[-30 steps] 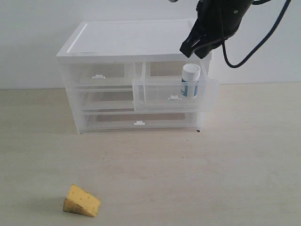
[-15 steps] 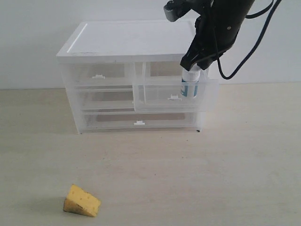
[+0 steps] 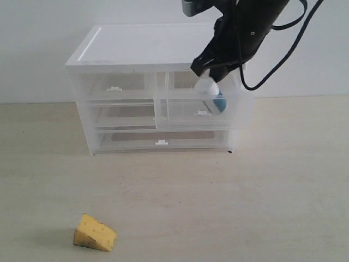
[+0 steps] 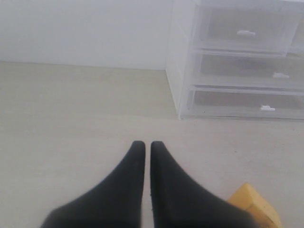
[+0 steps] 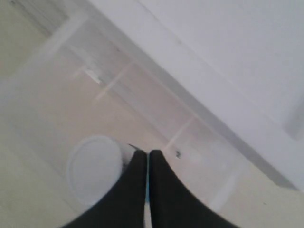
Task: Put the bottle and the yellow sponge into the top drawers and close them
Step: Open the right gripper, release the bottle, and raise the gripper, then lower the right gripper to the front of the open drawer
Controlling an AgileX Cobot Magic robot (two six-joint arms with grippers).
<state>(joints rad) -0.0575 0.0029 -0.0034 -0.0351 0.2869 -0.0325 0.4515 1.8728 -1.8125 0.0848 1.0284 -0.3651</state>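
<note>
The white bottle with its teal label leans to the left inside the pulled-out top right drawer. My right gripper is shut and empty, its tips right over the cap. In the right wrist view the round cap lies beside the closed right gripper. The top left drawer is closed. On the table at the front left lies the yellow sponge. My left gripper is shut and empty over bare table, with the sponge just beside it.
The white drawer cabinet stands at the back against a white wall. Two full-width drawers below the top ones are closed. The right arm's black cable hangs beside the cabinet. Bare table lies between cabinet and sponge.
The right gripper came down and to the left over the open drawer. The bottle, upright before, now tips to the left. The sponge has not moved.
</note>
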